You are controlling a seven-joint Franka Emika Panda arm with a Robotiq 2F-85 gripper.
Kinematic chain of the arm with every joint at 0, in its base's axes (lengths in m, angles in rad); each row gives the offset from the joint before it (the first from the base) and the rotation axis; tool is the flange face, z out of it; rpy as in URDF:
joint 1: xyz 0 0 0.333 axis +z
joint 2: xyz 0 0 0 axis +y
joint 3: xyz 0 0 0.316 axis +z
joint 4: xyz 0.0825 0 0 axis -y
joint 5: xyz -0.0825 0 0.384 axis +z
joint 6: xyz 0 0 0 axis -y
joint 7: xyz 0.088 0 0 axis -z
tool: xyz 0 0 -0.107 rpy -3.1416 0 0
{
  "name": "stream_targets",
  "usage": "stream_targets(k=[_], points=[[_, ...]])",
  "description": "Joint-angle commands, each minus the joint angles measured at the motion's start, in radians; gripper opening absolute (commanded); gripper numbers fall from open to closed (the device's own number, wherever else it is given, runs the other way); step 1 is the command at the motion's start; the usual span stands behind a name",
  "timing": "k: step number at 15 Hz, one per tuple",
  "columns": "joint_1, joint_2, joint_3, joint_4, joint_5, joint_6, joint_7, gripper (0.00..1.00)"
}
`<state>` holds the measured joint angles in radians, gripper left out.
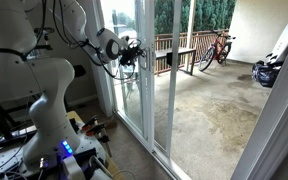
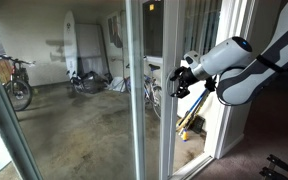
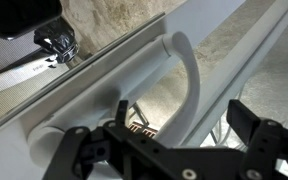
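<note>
Gripper: fingers spread wide, holding nothing.
Door handle: white pull on the sliding-door stile, just ahead, centred between the fingers.
Long axis: along the stile, slanted to the fingers' closing line.

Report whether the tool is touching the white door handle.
Cannot tell. In the wrist view the white door handle runs between the fingers of the open tool, but its lower end is hidden behind them.

Both exterior views: indoors, middle distance, facing the sliding door from opposite sides of the arm. Wrist view: very close on the door handle.
</note>
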<state>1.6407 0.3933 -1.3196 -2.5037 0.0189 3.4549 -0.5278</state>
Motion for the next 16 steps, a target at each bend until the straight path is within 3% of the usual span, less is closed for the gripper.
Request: stream_targets(k=[1,6,9,13,15,16], points=[[-0.002,0.006,-0.007,0.002,-0.037,0.0,0.035,1.0],[-0.002,0.006,-0.007,0.003,-0.037,0.0,0.035,1.0],[0.091,-0.109,-0.006,-0.088,-0.025,0.0,0.058,1.0],[0.156,0.036,-0.064,-0.08,0.104,0.0,0.136,1.0],[0.116,-0.003,-0.05,-0.052,0.072,0.0,0.12,1.0],[-0.002,0.006,-0.007,0.003,-0.037,0.0,0.035,1.0]])
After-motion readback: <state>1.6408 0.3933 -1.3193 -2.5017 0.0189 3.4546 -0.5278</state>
